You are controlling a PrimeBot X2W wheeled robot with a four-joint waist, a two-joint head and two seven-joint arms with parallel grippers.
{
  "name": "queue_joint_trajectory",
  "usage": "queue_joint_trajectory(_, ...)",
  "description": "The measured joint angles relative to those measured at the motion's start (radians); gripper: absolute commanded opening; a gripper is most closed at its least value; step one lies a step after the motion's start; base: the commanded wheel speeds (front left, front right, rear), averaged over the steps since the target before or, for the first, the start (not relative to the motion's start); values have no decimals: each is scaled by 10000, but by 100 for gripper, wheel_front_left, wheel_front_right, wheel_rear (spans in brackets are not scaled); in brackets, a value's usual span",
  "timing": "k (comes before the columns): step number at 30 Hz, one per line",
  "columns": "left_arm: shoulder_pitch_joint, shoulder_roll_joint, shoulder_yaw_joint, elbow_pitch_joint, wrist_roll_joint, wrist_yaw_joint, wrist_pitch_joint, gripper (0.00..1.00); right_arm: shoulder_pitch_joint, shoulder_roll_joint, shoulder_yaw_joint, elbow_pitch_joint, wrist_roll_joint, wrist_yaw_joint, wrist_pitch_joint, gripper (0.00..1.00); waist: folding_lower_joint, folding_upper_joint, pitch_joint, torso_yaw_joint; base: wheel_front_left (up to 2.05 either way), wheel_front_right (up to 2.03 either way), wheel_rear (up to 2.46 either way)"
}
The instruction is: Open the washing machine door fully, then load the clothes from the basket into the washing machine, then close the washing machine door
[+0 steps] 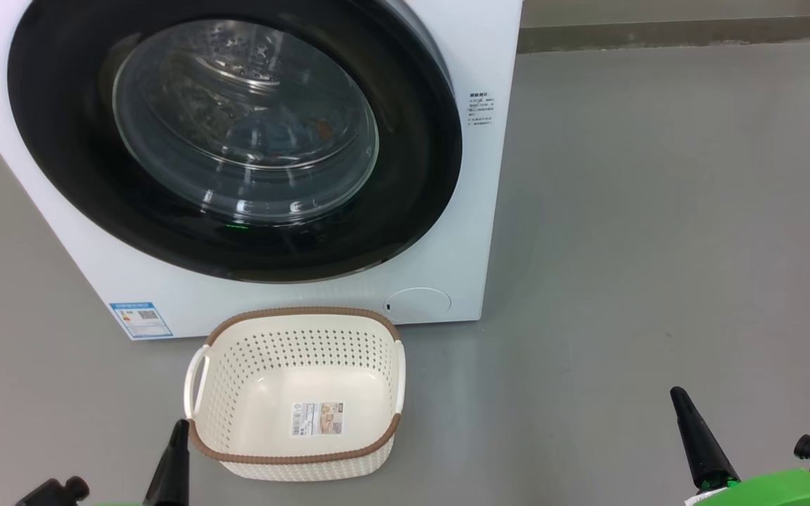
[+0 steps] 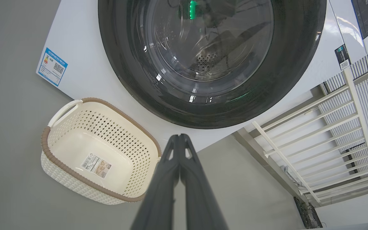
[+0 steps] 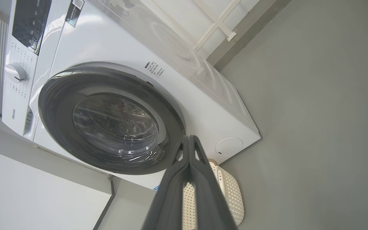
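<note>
The white washing machine (image 1: 447,267) stands on the floor with its black-rimmed round door (image 1: 60,140) shut against the front. Behind the glass bowl (image 1: 243,119) lie dim shapes with an orange-brown speck; I cannot tell whether these are the clothes. The cream basket (image 1: 299,313) sits on the floor just before the machine, holding nothing but its paper label (image 1: 317,418). My left gripper (image 1: 178,425) is shut and hangs beside the basket's near left corner. My right gripper (image 1: 679,393) is shut, low over the floor well right of the basket. Both hold nothing.
Grey floor (image 1: 658,246) spreads to the right of the machine. A white slatted rack (image 2: 315,127) stands beside the machine in the left wrist view. The control panel (image 3: 27,22) and dial (image 3: 15,72) sit above the door. A round cover (image 1: 417,303) marks the machine's lower front corner.
</note>
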Motion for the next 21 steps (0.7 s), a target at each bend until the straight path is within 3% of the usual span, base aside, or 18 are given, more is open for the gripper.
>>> queue_joint_trajectory(21, -347, -119, 627, 309, -2188, -196, 458, 0, -378, -33, -61, 642, 2380, -10, 173, 0, -1, 0, 62, -181, 0, 0, 0)
